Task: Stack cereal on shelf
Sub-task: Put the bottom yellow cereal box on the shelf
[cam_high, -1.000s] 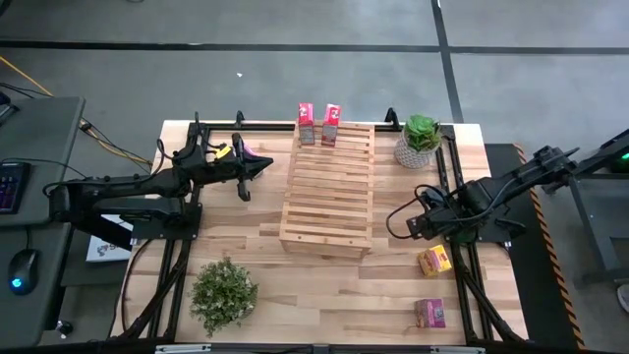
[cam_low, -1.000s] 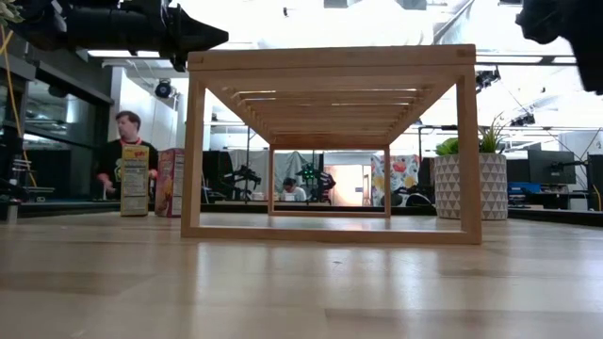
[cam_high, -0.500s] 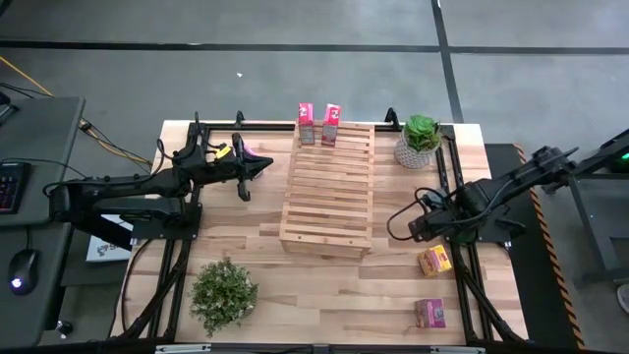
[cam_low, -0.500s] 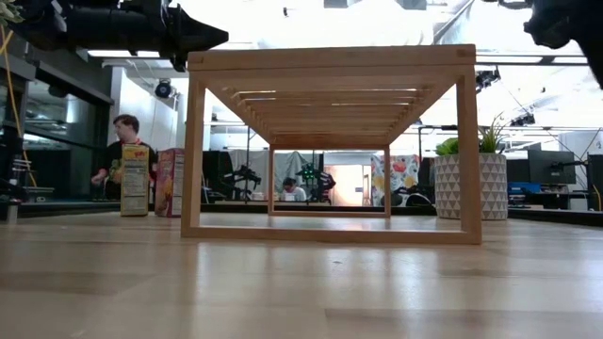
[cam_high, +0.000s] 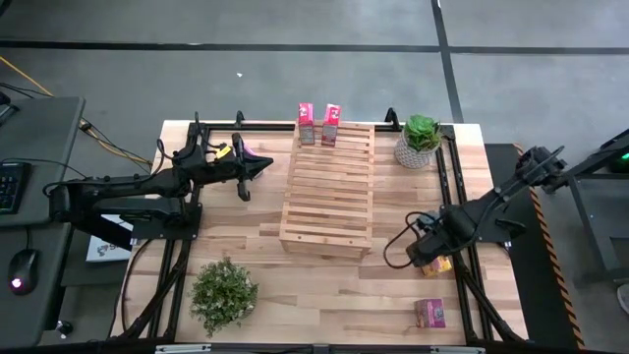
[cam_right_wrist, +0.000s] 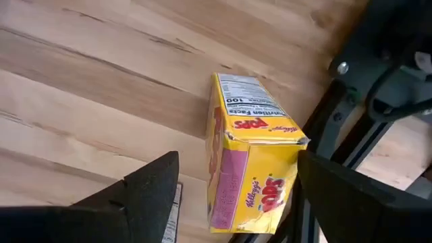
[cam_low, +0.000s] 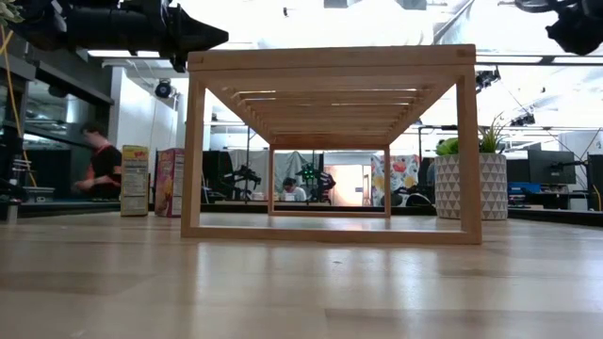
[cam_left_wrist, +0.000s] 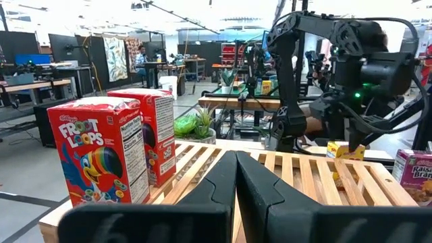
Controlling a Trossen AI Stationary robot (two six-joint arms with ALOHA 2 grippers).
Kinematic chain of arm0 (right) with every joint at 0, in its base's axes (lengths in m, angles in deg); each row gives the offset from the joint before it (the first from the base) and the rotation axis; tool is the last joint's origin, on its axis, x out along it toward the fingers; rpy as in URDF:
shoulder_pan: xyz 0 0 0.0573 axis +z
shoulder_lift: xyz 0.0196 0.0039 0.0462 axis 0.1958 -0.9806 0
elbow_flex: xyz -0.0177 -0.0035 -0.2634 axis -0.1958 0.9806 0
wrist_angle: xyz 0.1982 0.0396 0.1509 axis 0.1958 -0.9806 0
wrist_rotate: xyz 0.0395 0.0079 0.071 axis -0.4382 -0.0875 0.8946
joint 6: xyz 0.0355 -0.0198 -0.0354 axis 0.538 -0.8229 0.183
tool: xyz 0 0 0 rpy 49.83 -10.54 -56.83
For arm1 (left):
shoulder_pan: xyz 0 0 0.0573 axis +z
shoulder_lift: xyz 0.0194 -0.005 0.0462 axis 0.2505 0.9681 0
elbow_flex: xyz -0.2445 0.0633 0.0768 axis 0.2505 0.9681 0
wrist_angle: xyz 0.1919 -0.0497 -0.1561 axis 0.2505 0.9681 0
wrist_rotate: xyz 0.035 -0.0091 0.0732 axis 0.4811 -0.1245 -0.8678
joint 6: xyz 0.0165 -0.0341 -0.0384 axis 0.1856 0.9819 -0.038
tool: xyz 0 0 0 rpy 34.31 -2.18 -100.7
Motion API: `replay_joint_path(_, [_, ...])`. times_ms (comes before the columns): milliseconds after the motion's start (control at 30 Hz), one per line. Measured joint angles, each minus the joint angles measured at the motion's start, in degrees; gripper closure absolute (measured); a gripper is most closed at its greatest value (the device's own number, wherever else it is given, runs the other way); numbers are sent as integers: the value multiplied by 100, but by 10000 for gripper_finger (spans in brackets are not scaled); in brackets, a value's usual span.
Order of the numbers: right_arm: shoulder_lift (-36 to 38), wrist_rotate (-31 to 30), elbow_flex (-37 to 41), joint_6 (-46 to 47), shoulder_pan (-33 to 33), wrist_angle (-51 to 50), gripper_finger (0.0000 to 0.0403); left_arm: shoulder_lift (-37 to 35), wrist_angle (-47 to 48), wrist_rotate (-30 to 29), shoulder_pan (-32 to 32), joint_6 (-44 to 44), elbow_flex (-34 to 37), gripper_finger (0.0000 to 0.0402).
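High view: slatted wooden shelf [cam_high: 327, 190] sits mid-table [cam_high: 236, 236]. Two red Froot Loops boxes [cam_high: 306, 123] [cam_high: 331, 124] stand upright on its far end, side by side. Right claw [cam_high: 420, 254] is down over the yellow Corn Pops box [cam_high: 438, 263], which stands on the table near the right frame rail. A pink cereal box [cam_high: 429, 313] lies nearer the front edge, apart from it. Left claw [cam_high: 257, 165] hangs left of the shelf's far half, clenched, nothing in it. Potted plant [cam_high: 420, 141] at the far right corner, leafy bush [cam_high: 223, 290] front left.

Low view: shelf [cam_low: 330, 141] fills the middle, seen end-on. Two cereal boxes [cam_low: 135, 180] [cam_low: 170, 182] show at its left. Left arm [cam_low: 122, 26] crosses top left, part of the right arm [cam_low: 577, 24] top right. White patterned pot [cam_low: 469, 200] to the right of the shelf. A person [cam_low: 99, 169] is in the room behind.

Left wrist view: left claw [cam_left_wrist: 235, 192] fingers pressed together, pointing across the shelf slats [cam_left_wrist: 324, 182]. Froot Loops boxes [cam_left_wrist: 94, 159] [cam_left_wrist: 151, 131] upright on the near corner. Right arm [cam_left_wrist: 337, 74] beyond, yellow box [cam_left_wrist: 345, 150] under it, pink box [cam_left_wrist: 412, 173] at the edge.

Right wrist view: right claw [cam_right_wrist: 233, 196] spread wide, fingers [cam_right_wrist: 152, 185] either side of the Corn Pops box [cam_right_wrist: 253, 152], not closed on it. Box stands upright on the table planks [cam_right_wrist: 101, 88].
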Motion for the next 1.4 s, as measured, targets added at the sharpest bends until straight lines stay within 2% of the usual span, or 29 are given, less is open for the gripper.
replay_joint_path(233, [-234, -39, 0, 753, 578, -112, 107, 0, 2, 4, 0, 0, 0, 398])
replay_joint_path(400, [-352, -103, 0, 795, 727, -105, 107, 0, 0, 7, 0, 0, 0, 398])
replay_joint_path(567, [-359, -658, 2, 745, 724, 28, 107, 0, -110, 13, 0, 2, 0, 398])
replay_joint_path(700, [-357, -826, 2, 634, 724, 160, 107, 0, -118, 17, 0, 2, 0, 398])
replay_joint_path(1133, [-355, -754, 2, 462, 724, 787, 107, 0, -118, 20, 0, 2, 0, 398])
replay_joint_path(1400, [-353, -502, 2, 428, 729, 982, 107, 0, -118, 22, 0, 2, 0, 398])
